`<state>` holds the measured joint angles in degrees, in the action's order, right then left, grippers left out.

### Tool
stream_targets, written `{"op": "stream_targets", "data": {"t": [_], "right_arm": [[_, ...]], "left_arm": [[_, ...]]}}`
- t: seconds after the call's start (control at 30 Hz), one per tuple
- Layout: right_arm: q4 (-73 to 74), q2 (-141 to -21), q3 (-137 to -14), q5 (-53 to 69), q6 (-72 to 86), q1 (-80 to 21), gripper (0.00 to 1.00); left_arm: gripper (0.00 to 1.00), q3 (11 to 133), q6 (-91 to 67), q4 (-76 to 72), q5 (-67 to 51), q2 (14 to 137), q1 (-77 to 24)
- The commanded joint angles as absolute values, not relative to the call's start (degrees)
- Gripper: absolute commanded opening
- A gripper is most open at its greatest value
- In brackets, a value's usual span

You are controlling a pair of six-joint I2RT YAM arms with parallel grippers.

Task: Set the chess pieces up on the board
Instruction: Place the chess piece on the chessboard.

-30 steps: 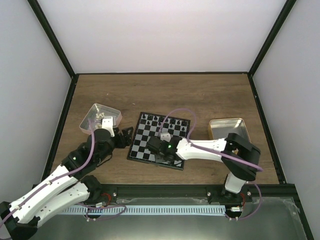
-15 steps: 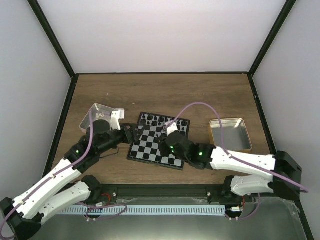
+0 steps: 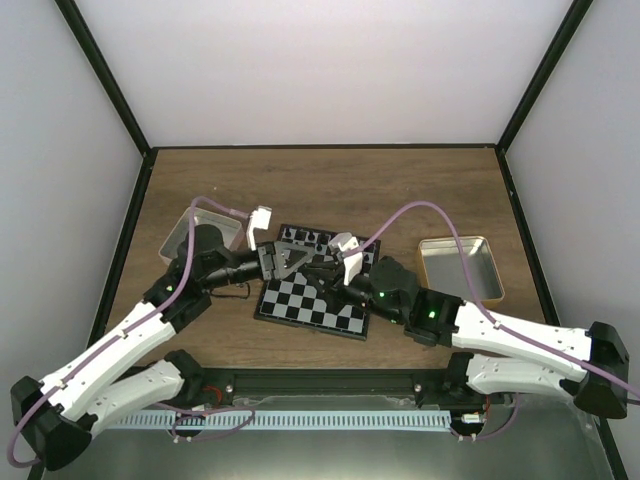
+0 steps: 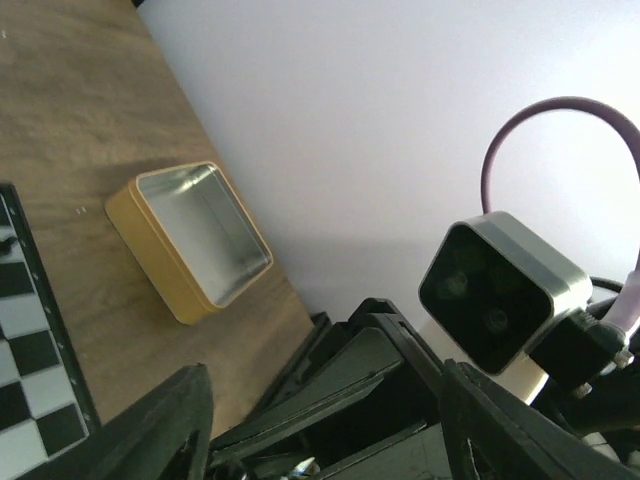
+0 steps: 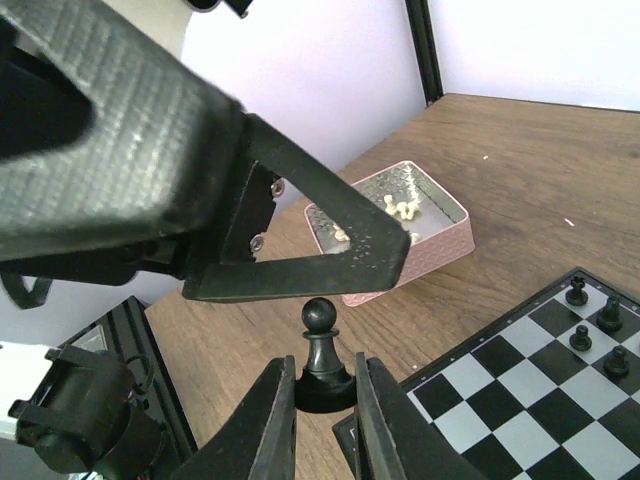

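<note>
Fingers of the right gripper are clamped on one black pawn, pinching its round base from both sides so that it stands upright between them. From above, that grip sits over the far half of the board; whether the pawn's base touches a square cannot be told. The left gripper is spread wide and holds nothing. It reaches in from the left of the board to meet the right one, and one of its fingers hangs just above the pawn's head without touching it. Between the left jaws, the left wrist view shows part of the right gripper. One board lies on the wooden table, turned slightly askew. A row of black pieces stands along the board's far edge; four are plain in the right wrist view, while from above they are too small to count. There are two tins. The pink tin lies just left of the board and holds a small cluster of cream-white pieces, too tiny to number. The tan-rimmed tin lies to the right of the board, apart from it, with its silvery floor showing. Two arms cross the near side of the board: the left arm from the near left and the right arm from the near right, and a purple cable loops over each.
</note>
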<state>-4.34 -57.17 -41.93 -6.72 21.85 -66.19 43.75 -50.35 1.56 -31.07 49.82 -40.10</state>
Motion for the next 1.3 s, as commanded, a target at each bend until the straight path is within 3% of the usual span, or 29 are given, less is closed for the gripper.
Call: {"op": "stream_targets", "data": {"t": [0.0,0.17,0.27,0.4,0.5,0.83,1.0,1.2,1.27], "right_arm": [[-6.95,-55.92,-41.17,-4.74,19.29,-66.45,0.11],[-7.58,-56.33,-40.69,-5.63,19.71,-66.44,0.11],[-7.68,-56.19,-40.42,-6.18,19.88,-66.43,0.11],[-8.34,-55.74,-39.83,-7.57,20.24,-66.44,0.11],[-8.85,-55.47,-39.34,-7.82,20.61,-66.44,0.11],[-8.97,-56.24,-39.19,-8.26,21.27,-66.45,0.11],[-8.88,-56.42,-39.32,-8.00,21.13,-66.44,0.11],[-8.65,-56.69,-39.37,-8.41,21.40,-66.45,0.11],[-8.53,-56.78,-39.57,-8.59,21.50,-66.44,0.11]], "left_arm": [[0.57,44.22,-51.01,0.21,-32.19,49.30,-39.79],[0.37,43.52,-50.28,0.48,-30.97,50.51,-39.80],[0.37,43.00,-49.71,1.91,-30.34,50.76,-39.76],[0.46,42.56,-47.90,5.25,-27.77,50.33,-39.73],[0.46,42.28,-47.71,5.42,-27.55,50.10,-39.71],[0.16,42.46,-45.32,6.42,-33.16,50.46,-39.71],[0.18,42.37,-44.29,6.79,-35.16,51.40,-39.66],[0.11,42.66,-43.38,5.46,-37.94,52.56,-39.70],[0.05,42.90,-42.83,5.37,-38.80,53.13,-39.72]]}}
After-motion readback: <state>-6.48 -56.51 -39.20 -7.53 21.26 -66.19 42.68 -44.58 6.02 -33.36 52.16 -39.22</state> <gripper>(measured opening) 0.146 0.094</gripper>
